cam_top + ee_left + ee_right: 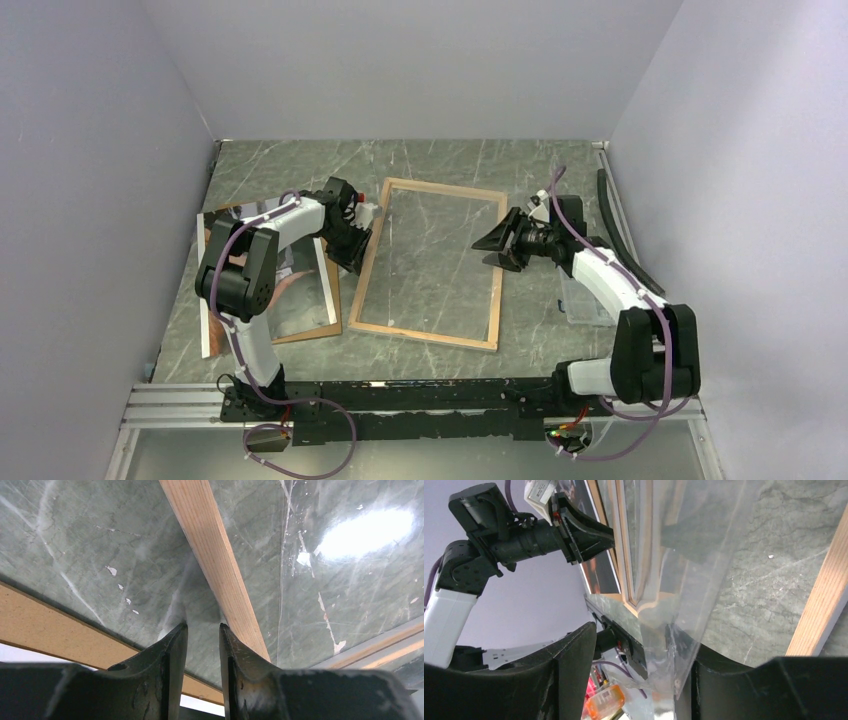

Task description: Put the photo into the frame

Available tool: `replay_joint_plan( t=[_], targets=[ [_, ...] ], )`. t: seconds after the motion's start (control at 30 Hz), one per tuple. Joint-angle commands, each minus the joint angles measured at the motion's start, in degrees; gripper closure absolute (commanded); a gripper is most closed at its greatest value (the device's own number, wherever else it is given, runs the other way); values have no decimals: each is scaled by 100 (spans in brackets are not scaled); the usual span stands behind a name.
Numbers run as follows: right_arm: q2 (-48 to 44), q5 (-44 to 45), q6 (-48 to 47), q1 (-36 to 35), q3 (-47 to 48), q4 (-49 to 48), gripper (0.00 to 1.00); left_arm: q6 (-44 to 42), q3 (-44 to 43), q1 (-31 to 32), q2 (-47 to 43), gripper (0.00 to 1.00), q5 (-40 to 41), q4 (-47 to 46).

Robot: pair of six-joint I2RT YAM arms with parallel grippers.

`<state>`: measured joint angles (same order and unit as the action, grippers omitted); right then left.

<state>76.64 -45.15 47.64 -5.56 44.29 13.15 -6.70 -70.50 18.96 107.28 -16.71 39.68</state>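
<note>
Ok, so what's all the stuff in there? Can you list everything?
frame: one, pale wood side up, flat mid-table
clear sheet: one, see-through, inside the frame's opening
photo: one, dark with orange-brown, left of the frame
backing board: one, brown, under the photo
black strip: one, black, far right by the wall
table: one, green-grey marble look, under everything
left arm: one, white and black, over the photo
right arm: one, white and black, right of the frame
left gripper: one, black, slightly open, at the frame's left rail
right gripper: one, black, wide open, at the frame's right rail
</note>
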Motion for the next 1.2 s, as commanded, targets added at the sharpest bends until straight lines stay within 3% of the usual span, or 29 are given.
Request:
replay_joint_plan(
  t=[0.0,0.13,0.27,0.37,0.7,1.07,1.17],
  targets=[
    [-389,439,111,-171,-72,-110,44,65,-7,28,-240,65,-141,20],
    [-498,782,82,-398,60,-13,54,72,-24,29,-251,66,-151,35],
    [-607,675,-193,-556,423,227,36,58,-17,31,-273,67,-118,57],
    [-770,485,-124,-568,393,71,29,55,3,31,-301,67,-99,57],
    [-1127,172,877,-560,-236,-1638,25,56,51,29,-343,67,-68,48],
    [-1309,367,1552,-612,-586,-2428,22,39,50,29,-401,68,-66,64],
    [-1289,481,1275,-655,-328,-2041,21,29,59,27,-430,68,-44,75]
  ],
)
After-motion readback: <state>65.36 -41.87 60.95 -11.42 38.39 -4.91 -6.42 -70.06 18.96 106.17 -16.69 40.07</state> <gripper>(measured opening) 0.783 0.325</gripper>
